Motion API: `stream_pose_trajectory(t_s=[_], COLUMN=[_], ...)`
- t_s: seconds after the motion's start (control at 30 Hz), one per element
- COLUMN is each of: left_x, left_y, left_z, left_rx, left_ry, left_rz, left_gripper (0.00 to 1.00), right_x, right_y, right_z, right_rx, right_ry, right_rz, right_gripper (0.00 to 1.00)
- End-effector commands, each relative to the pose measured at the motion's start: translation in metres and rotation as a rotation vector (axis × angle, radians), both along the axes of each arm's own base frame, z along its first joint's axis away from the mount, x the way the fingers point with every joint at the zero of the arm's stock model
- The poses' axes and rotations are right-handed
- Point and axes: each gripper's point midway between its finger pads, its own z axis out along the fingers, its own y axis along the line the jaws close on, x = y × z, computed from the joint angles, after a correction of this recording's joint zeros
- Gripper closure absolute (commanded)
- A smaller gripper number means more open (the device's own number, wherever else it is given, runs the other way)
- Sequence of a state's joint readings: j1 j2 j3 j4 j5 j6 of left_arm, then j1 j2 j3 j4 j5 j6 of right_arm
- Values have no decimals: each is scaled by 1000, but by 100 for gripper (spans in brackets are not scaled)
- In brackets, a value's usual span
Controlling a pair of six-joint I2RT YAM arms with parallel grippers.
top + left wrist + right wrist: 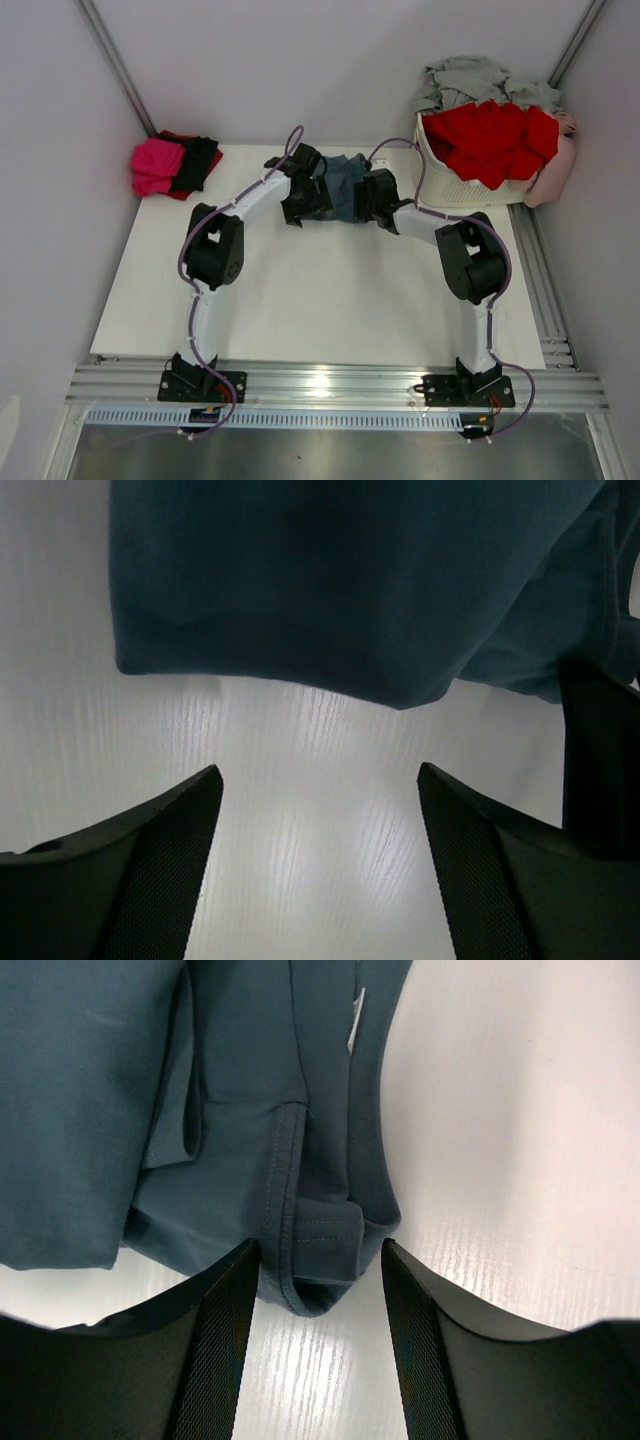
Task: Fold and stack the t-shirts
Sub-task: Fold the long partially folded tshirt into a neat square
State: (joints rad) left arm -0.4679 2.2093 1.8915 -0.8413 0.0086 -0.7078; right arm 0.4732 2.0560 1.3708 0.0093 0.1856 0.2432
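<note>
A slate blue-grey t-shirt (343, 185) lies crumpled at the back middle of the white table (300, 300), between both grippers. My left gripper (318, 780) is open and empty, its fingers just short of the shirt's folded edge (330, 590). My right gripper (320, 1250) is open, with a hemmed corner of the shirt (320, 1240) lying between its fingertips, not clamped; a small white neck label (355, 1022) shows. A stack of magenta-pink (158, 165), black (200, 160) and red shirts lies at the back left.
A white lattice basket (470, 185) at the back right holds red (495, 135) and pale grey (480, 80) shirts, a pale pink cloth hanging off its right side. Walls close in on both sides; a metal rail runs along the near edge.
</note>
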Motion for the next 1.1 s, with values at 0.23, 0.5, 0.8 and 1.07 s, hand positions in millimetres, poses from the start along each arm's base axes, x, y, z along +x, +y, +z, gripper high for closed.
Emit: stream_pose_trajectory(t_s=[0.23,0.5,0.8,1.07], left_x=[42,65,69,63], left_y=[-16,-20,-27,-32], left_z=[18,15,-8,-12], left_rx=[-53,-90,-112,-135], left_ry=[-67,-106,-63,-36], left_rz=[18,15,-1,-31], left_gripper=[22,46,68,85], right_x=[16,19,12,13], right_y=[21,26,31,31], right_z=[35,36,32,22], right_rx=[96,139,158,160], right_ry=[-79,-68,-43,-17], right_rz=[41,57,74,70], right_gripper=[45,48,50,53])
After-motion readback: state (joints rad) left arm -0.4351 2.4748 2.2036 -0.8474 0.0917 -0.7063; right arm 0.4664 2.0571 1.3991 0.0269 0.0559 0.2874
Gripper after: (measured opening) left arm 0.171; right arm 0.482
